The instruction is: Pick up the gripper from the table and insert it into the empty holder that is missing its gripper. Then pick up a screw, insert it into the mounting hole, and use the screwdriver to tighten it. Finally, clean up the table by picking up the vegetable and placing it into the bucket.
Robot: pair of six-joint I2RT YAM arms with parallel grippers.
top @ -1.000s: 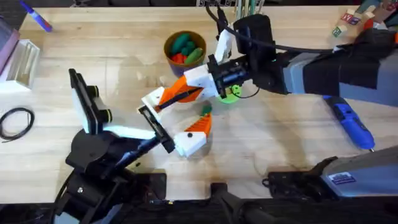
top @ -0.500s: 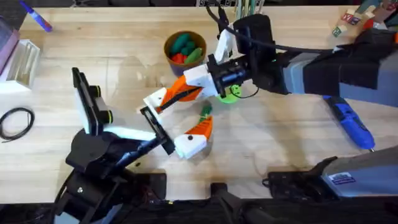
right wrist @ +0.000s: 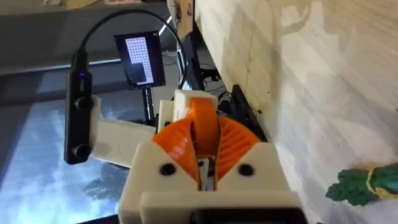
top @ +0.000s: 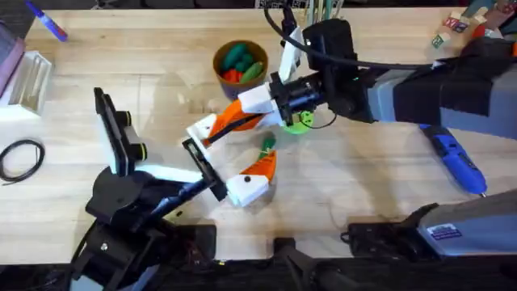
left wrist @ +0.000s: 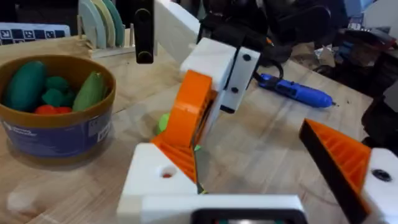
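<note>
My right gripper (top: 222, 123) reaches across the middle and is shut on the loose gripper (top: 200, 129), a white block with an orange ribbed pad. In the left wrist view that gripper (left wrist: 152, 180) sits at the left arm's holder, with a mounting hole on its top face. My left gripper (top: 230, 153) is open, its other orange finger (left wrist: 342, 158) far to the side. The right wrist view shows orange pads (right wrist: 230, 140) pressed on the piece (right wrist: 185, 101). A green leafy vegetable (top: 266, 144) lies on the table beside the left finger. The blue screwdriver (top: 452, 158) lies at the right.
A brown bucket (top: 216, 58) with several toy vegetables stands at the back centre. A bright green object (top: 300, 121) lies under the right gripper. A black cable loop (top: 20, 158) and a clear box (top: 28, 81) are at the left. Toy blocks (top: 452, 24) sit at the back right.
The left gripper stays in nearly the same place. The right gripper stays shut on the loose gripper in the same place.
</note>
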